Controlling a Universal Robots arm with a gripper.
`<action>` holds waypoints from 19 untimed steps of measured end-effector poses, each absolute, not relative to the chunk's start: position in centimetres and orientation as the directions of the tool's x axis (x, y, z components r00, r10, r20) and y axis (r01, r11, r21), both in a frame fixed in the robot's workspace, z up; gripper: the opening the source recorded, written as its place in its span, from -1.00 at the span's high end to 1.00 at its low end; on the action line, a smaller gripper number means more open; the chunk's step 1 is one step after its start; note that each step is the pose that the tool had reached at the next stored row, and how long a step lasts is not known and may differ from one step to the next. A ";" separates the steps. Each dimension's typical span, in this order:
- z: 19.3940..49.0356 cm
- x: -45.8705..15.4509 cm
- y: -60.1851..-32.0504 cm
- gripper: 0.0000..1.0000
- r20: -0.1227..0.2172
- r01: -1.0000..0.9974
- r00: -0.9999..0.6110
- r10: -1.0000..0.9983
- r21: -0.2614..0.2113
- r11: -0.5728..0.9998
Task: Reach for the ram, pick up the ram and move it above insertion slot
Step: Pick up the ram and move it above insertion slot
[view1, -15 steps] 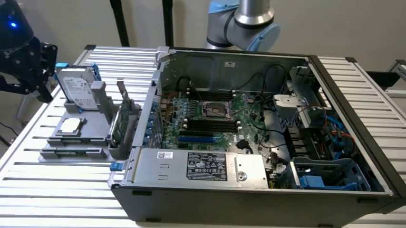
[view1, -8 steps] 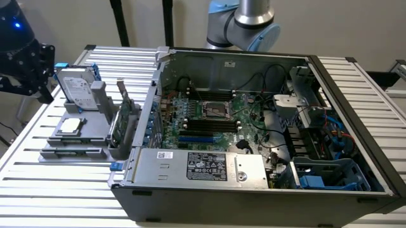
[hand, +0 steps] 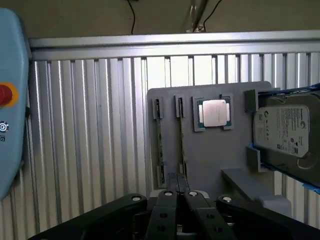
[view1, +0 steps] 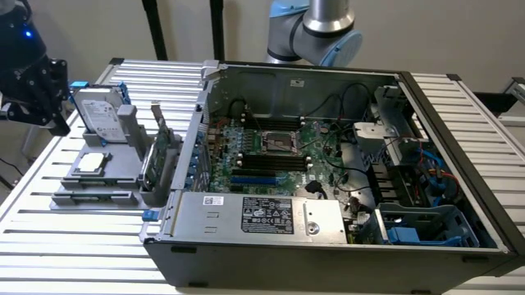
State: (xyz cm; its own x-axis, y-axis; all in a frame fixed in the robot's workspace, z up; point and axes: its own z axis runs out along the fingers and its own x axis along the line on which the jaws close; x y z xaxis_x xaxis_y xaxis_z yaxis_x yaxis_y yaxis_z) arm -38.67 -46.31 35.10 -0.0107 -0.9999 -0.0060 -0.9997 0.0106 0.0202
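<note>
Well, beside the open computer case [view1: 328, 153], the gray holder [hand: 210, 155] carries a hard drive [hand: 285, 132], a processor [hand: 214, 112] and the ram [hand: 182, 135] (standing edge-on in its slot); the gripper [hand: 178, 187] hovers near it, jaws closed on nothing.

Arm [view1: 316, 27]: grey joint with a pale blue cap, seen at the top edge of the exterior view. Gripper [hand: 177, 183]: faces downward, black linkages converging, fingers [hand: 166, 212] drawn together tip to tip.
</note>
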 end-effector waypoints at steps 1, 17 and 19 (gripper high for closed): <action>35.1 -38.7 -46.3 0.79 -0.006 -1.000 0.007 -1.000 0.020 -0.007; 34.7 -38.7 -46.3 0.65 -0.006 -0.985 0.170 -0.986 0.019 -0.170; 34.7 -38.7 -46.3 0.52 -0.006 -0.985 0.170 -0.986 0.019 -0.170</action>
